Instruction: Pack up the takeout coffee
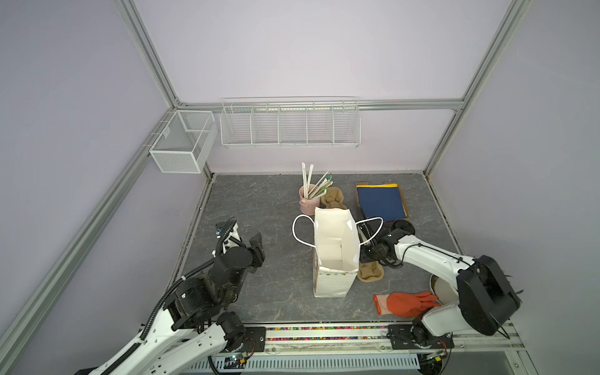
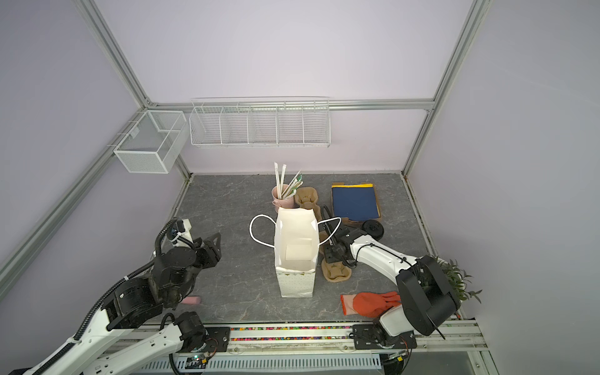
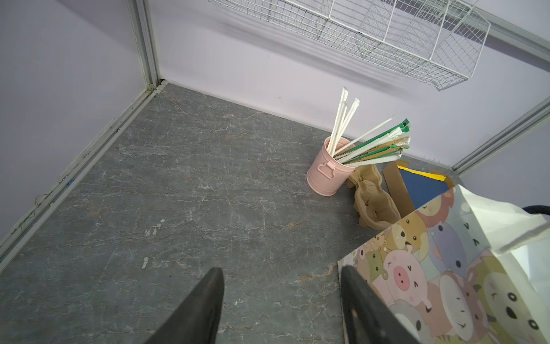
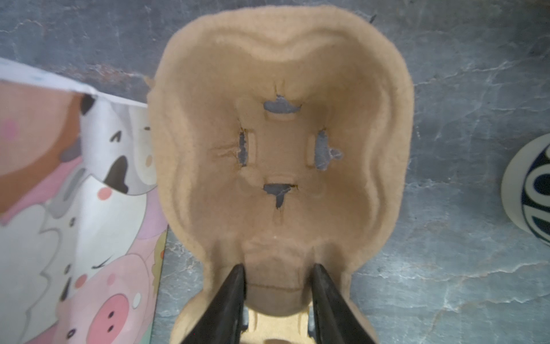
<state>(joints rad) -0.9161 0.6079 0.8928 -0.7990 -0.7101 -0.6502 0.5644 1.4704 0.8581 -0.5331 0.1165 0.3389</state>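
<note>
While my right gripper [image 4: 278, 275] hangs low over the brown pulp cup carrier [image 4: 279, 143], its fingers [image 4: 235, 297] stand narrow, one on each side of the carrier's middle ridge and right up against it. I cannot tell whether they actually pinch it. The paper bag [image 1: 331, 285], open at the top, stands just beside those fingers, between them and my left gripper [image 3: 281, 269]. The left fingers [image 3: 202, 306] are spread wide with only bare table [image 3: 178, 178] between them, and the bag's cartoon-printed side is close to one of them. The takeout coffee [image 1: 403, 227] stands on the table with its round black lid up. It is beyond the right fingers toward the back wall, apart from them and outside the bag, just beside the blue folder [image 1: 381, 203].
</note>
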